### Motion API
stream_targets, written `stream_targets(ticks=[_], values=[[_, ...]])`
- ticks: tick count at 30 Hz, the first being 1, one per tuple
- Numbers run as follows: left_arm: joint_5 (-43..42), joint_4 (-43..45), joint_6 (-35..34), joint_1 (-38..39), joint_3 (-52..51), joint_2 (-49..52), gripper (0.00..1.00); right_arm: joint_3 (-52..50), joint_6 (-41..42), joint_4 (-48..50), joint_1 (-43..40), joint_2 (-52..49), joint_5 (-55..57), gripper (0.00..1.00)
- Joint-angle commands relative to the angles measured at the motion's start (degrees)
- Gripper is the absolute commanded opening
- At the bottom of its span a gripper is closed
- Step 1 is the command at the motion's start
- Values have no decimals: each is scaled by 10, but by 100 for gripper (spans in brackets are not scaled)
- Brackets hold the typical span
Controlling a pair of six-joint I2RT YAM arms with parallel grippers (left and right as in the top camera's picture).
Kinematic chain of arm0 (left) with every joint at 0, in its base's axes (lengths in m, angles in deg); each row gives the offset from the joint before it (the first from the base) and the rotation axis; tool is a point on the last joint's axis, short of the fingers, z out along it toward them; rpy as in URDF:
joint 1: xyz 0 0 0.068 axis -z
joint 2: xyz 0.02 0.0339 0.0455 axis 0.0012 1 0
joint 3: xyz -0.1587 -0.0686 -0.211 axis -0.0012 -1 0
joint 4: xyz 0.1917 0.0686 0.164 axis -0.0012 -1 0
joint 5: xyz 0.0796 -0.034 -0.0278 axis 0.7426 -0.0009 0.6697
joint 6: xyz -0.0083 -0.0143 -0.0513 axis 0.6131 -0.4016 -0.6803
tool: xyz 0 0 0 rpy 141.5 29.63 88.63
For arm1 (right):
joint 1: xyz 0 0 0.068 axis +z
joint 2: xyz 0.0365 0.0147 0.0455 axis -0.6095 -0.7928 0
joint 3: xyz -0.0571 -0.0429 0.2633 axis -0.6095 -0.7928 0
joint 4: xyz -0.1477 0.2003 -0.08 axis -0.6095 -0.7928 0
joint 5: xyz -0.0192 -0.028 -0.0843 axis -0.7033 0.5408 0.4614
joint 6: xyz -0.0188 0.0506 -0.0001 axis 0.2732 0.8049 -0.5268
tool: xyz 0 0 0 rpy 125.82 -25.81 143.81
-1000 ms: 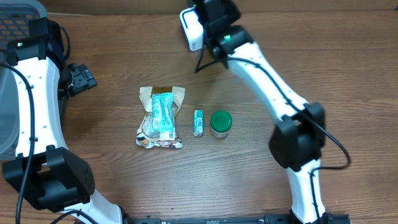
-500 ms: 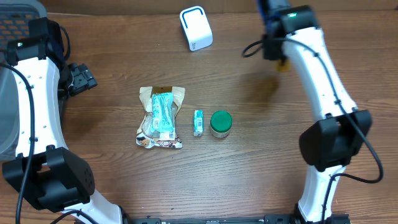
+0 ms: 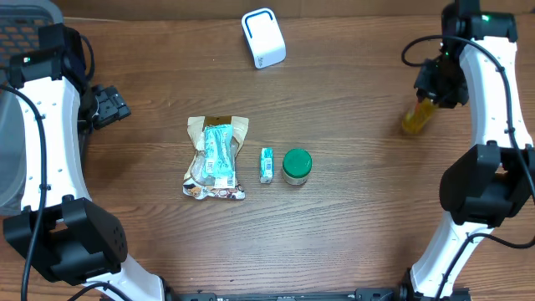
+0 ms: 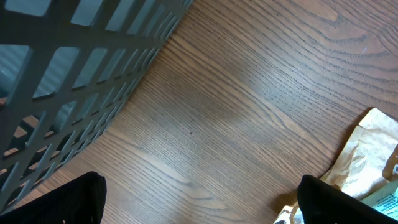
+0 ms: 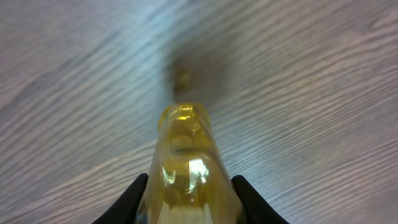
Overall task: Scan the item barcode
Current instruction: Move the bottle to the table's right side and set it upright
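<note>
Now that my right arm (image 3: 495, 100) has swung from the white scanner (image 3: 263, 38) to the far right of the bench (image 3: 334, 242), its jaws grip the yellow bottle (image 3: 415, 117) there. I judge the scan done and set-down next; my left jaws stand wide and idle.

overhead straight down on table (image 3: 351, 226); 2 wrist views close

In mid-frame a crinkled plastic snack packet (image 3: 216, 157), a small teal cardboard box (image 3: 267, 165) and a green-lidded round jar (image 3: 296, 165) lie in a row, left to right, on the brown wooden table (image 3: 334, 242). A white boxy plastic scanner (image 3: 263, 38) sits top centre, a yellow translucent plastic bottle (image 3: 416, 115) upper right, a grey plastic lattice basket (image 3: 21, 25) upper left.
</note>
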Motion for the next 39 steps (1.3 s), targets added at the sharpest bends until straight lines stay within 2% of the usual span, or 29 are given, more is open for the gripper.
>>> stream_targets(ticks=[1, 5, 9, 10, 13, 16, 17, 25, 31, 39], values=[[8, 0, 11, -2, 10, 6, 100, -28, 7, 21, 0, 23, -16, 32], [8, 0, 11, -2, 10, 6, 100, -60, 7, 48, 0, 23, -16, 33], [8, 0, 11, -2, 10, 6, 99, -78, 7, 58, 0, 23, -16, 45], [8, 0, 11, -2, 10, 6, 100, -81, 7, 61, 0, 23, -16, 49], [8, 0, 11, -2, 10, 6, 100, -84, 7, 64, 0, 23, -16, 71], [8, 0, 11, -2, 10, 6, 99, -84, 7, 65, 0, 23, -16, 98], [8, 0, 11, -2, 10, 6, 99, -84, 7, 67, 0, 23, -16, 100], [8, 0, 11, -2, 10, 6, 100, -80, 7, 76, 1, 23, -13, 100], [8, 0, 11, -2, 10, 6, 99, -39, 7, 82, 3, 31, 8, 100], [8, 0, 11, -2, 10, 6, 99, 8, 6, 88, 43, 89, -30, 100]])
